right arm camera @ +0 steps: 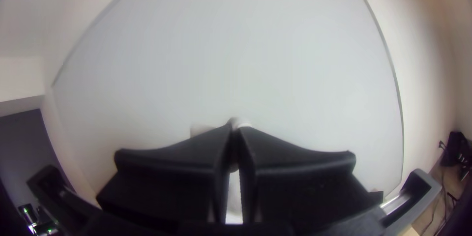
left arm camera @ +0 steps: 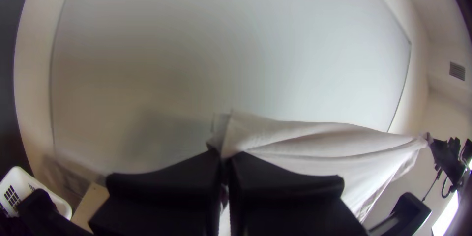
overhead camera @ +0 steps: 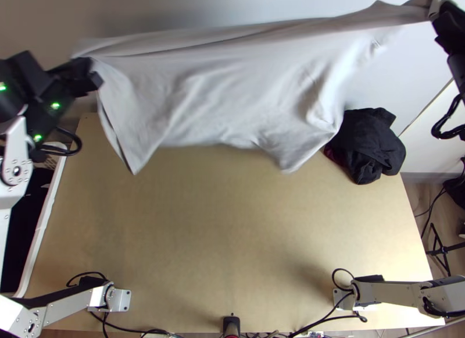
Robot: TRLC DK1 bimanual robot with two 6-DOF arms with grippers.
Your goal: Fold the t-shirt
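Left gripper [overhead camera: 92, 76], right gripper [overhead camera: 437, 11]: t-shirt [overhead camera: 232, 85] pinched in jaws, hanging between.

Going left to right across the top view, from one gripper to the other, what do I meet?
Left gripper, shut on one end of the shirt → shirt, hanging spread above the table → right gripper, shut on its other end.
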